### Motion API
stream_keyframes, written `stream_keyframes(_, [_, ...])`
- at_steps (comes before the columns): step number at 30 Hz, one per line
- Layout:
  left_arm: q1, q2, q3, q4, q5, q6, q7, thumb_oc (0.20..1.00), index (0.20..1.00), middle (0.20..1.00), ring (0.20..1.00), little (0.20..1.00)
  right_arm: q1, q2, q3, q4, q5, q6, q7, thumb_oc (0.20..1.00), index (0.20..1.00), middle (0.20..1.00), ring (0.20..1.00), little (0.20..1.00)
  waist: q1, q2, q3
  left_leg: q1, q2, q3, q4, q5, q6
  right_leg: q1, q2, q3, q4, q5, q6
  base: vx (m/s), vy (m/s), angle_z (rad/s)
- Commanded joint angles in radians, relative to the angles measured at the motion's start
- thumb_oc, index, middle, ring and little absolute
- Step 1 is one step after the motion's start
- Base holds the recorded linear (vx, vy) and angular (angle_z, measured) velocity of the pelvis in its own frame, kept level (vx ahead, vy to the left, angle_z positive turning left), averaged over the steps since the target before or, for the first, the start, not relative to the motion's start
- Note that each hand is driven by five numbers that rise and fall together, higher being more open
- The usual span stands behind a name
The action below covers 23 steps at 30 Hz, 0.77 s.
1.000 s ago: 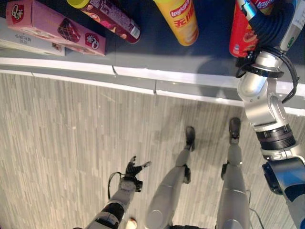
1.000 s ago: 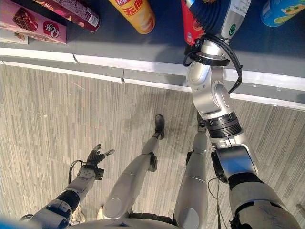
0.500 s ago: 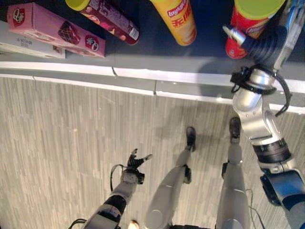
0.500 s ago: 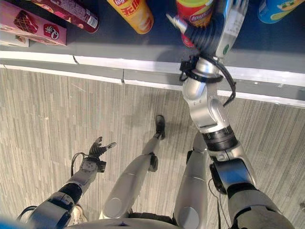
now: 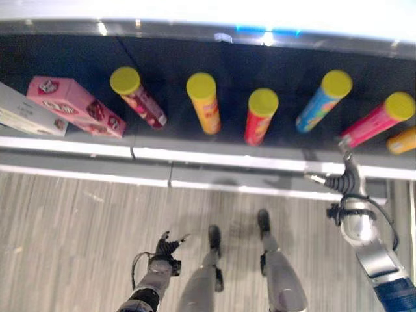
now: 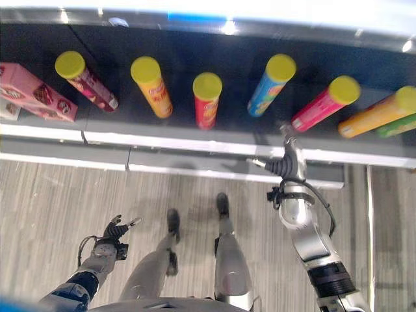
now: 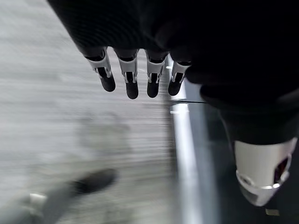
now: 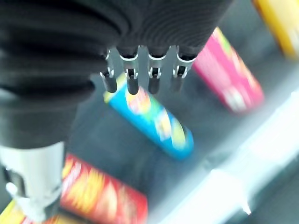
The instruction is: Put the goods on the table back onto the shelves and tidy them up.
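From the left eye view I judge the placing done, so I would draw my right hand (image 5: 343,170) back level, clear of the red can (image 5: 260,117) upright on the shelf (image 5: 214,159). The right wrist view shows its fingers (image 8: 140,77) straight, holding nothing. The left wrist view shows my left hand (image 7: 135,70) low, fingers relaxed.

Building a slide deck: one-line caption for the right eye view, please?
Open right hand raised at the shelf edge below a row of yellow-lidded canisters.
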Motion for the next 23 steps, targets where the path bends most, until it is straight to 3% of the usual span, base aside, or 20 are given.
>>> stream_keyframes(1, [0.004,0.038,0.001,0.035,0.064,-0.009,-0.087,1.0,1.0,1.0,1.0,1.0,-0.054,-0.09,0.059,0.086,0.24,-0.027,0.296,1.0,1.0,1.0,1.0,1.0,0.007,0.049,-0.029,0.032,0.025,0.019,0.009,-0.068,-0.036,0.054,-0.08,-0.039,0.049,-0.073,0.082,0.09,-0.052,-0.13])
stream_keyframes(4, [0.031,0.033,-0.023,0.044,0.068,-0.02,-0.142,1.0,1.0,1.0,1.0,1.0,-0.005,-0.054,0.106,0.346,0.328,0.025,0.419,1.0,1.0,1.0,1.0,1.0,0.007,0.039,-0.068,0.073,0.033,0.018,0.009,-0.08,-0.042,0.095,-0.075,-0.052,0.057,-0.093,0.08,0.09,-0.057,0.02])
stream_keyframes(6, [0.061,0.037,-0.032,0.054,0.073,-0.022,-0.165,1.0,1.0,1.0,1.0,1.0,0.023,-0.016,0.109,0.531,0.306,0.057,0.442,1.0,1.0,1.0,1.0,1.0,0.01,0.036,-0.091,0.1,0.038,0.018,0.009,-0.088,-0.043,0.117,-0.073,-0.058,0.063,-0.104,0.078,0.09,-0.059,0.16])
stream_keyframes(13, [0.126,0.034,-0.004,0.156,0.076,-0.011,-0.21,1.0,1.0,1.0,1.0,1.0,0.037,0.141,0.002,1.058,0.184,0.095,0.392,1.0,1.0,1.0,1.0,1.0,0.011,0.032,-0.155,0.195,0.055,0.025,0.009,-0.122,-0.042,0.191,-0.057,-0.06,0.081,-0.139,0.07,0.09,-0.054,-0.03])
stream_keyframes(18, [0.116,0.039,0.016,0.185,0.062,-0.007,-0.212,1.0,1.0,1.0,1.0,1.0,-0.006,0.191,-0.063,1.225,0.133,0.099,0.317,1.0,1.0,1.0,1.0,1.0,0.007,0.037,-0.196,0.255,0.072,0.03,0.009,-0.139,-0.044,0.24,-0.042,-0.064,0.087,-0.164,0.062,0.07,-0.062,-0.14])
stream_keyframes(23, [0.114,0.035,0.009,0.174,0.063,-0.012,-0.216,1.0,1.0,1.0,1.0,1.0,-0.023,0.196,-0.044,1.205,0.11,0.091,0.301,1.0,1.0,1.0,1.0,1.0,0.011,0.038,-0.208,0.272,0.08,0.027,0.009,-0.144,-0.048,0.267,-0.036,-0.07,0.082,-0.174,0.056,0.03,-0.049,-0.03])
